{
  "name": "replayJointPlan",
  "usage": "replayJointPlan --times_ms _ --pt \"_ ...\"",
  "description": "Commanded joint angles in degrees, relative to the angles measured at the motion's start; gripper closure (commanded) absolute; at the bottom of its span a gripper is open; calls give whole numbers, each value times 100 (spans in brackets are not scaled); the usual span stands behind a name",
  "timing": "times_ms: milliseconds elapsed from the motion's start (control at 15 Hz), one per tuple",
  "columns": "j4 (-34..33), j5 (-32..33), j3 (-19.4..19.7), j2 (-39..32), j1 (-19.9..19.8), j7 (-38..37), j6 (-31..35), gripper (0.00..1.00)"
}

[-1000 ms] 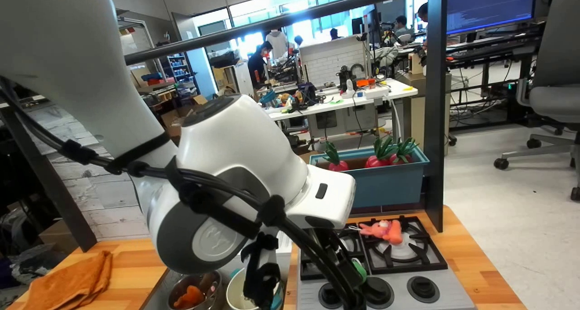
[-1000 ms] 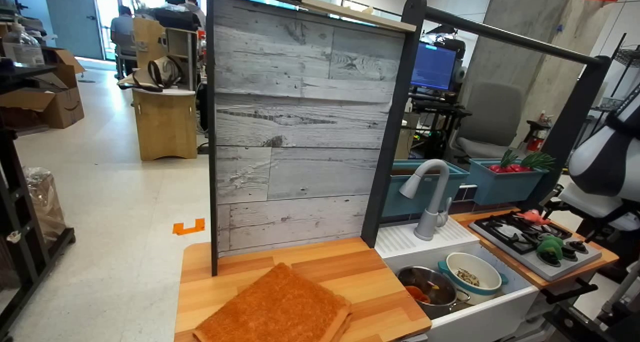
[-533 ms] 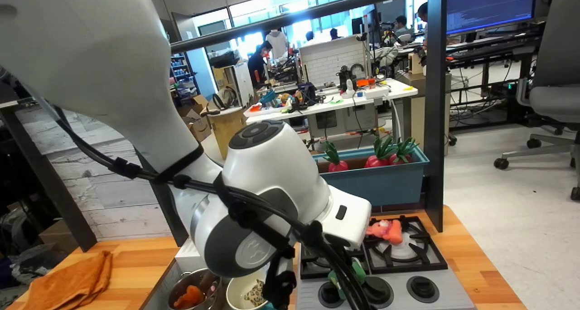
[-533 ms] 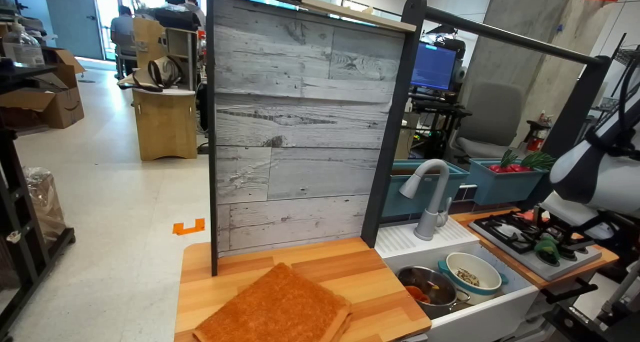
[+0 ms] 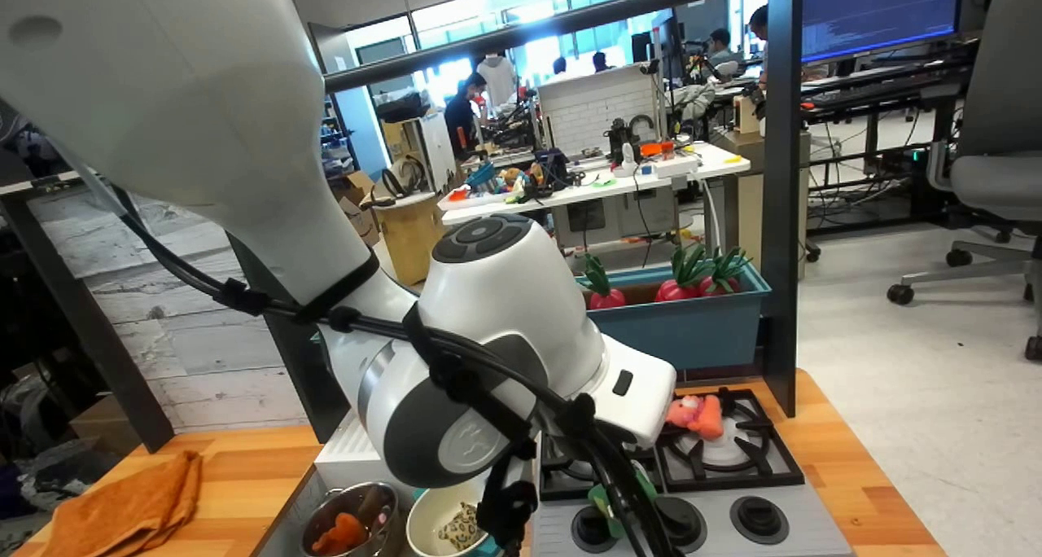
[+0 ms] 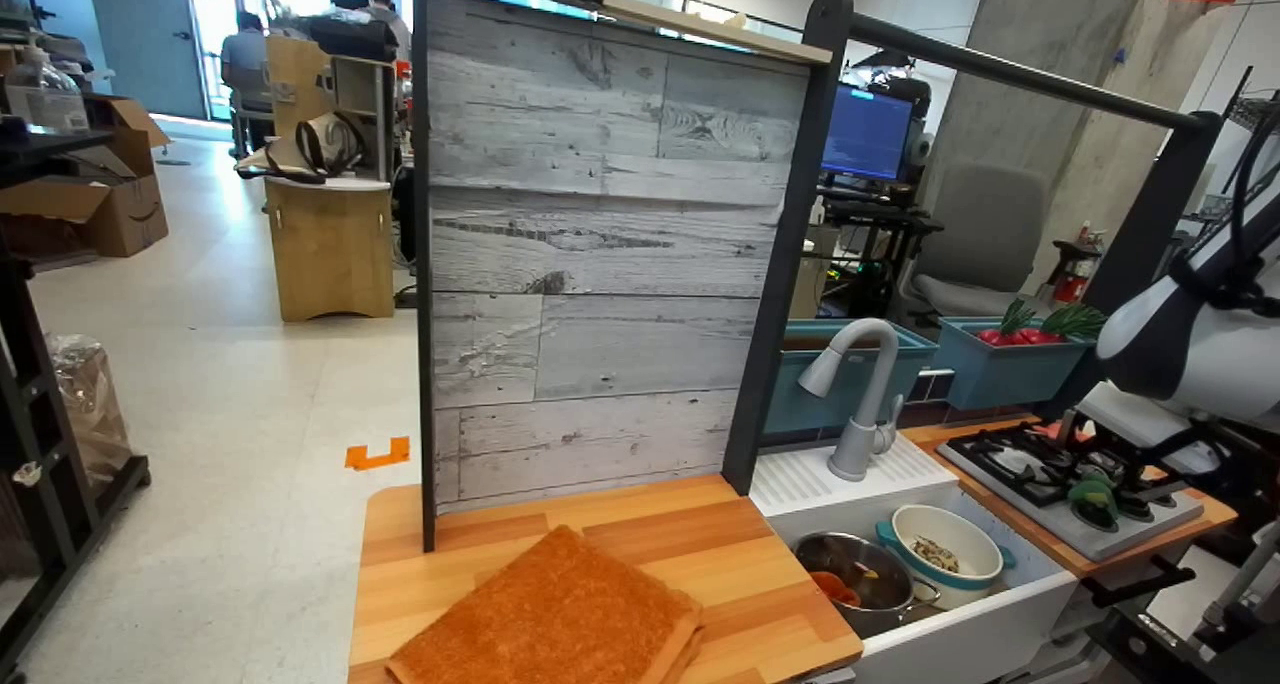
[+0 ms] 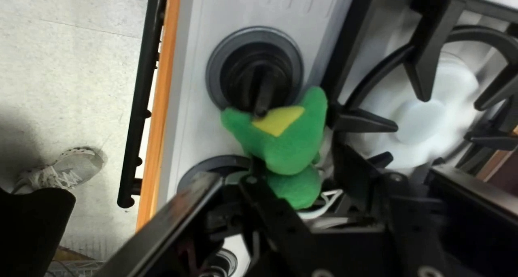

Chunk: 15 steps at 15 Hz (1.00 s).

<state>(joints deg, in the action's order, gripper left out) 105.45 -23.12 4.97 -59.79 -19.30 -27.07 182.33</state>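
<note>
Gripper (image 7: pixel 297 157) spread astride green-and-yellow plush toy (image 7: pixel 289 149); I'd centre it before squeezing, with it right against round black knob (image 7: pixel 254 68).

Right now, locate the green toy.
In the wrist view, the green toy is between the gripper's fingers, beside a black knob, left of the burner grate.

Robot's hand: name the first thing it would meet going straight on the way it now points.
Most likely the green plush toy, which shows in the opening of the hand in the wrist view; whether they touch is unclear. Past it would probably come the stove panel.
</note>
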Motion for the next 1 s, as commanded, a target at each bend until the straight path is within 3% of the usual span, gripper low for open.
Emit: replayJointPlan --times_ms 0,200,600,667,733,933 --pt "1 -106 -429 81 -294 275 101 50" --pt "252 -40 -698 213 -519 509 371 49" --pt "1279 531 -1635 647 -1324 891 1550 67" --pt "1341 595 -1649 672 -1335 803 1581 67" --pt "1404 643 -1665 697 -1349 735 1617 75" --pt "1447 553 -1531 733 -1201 598 1468 85"
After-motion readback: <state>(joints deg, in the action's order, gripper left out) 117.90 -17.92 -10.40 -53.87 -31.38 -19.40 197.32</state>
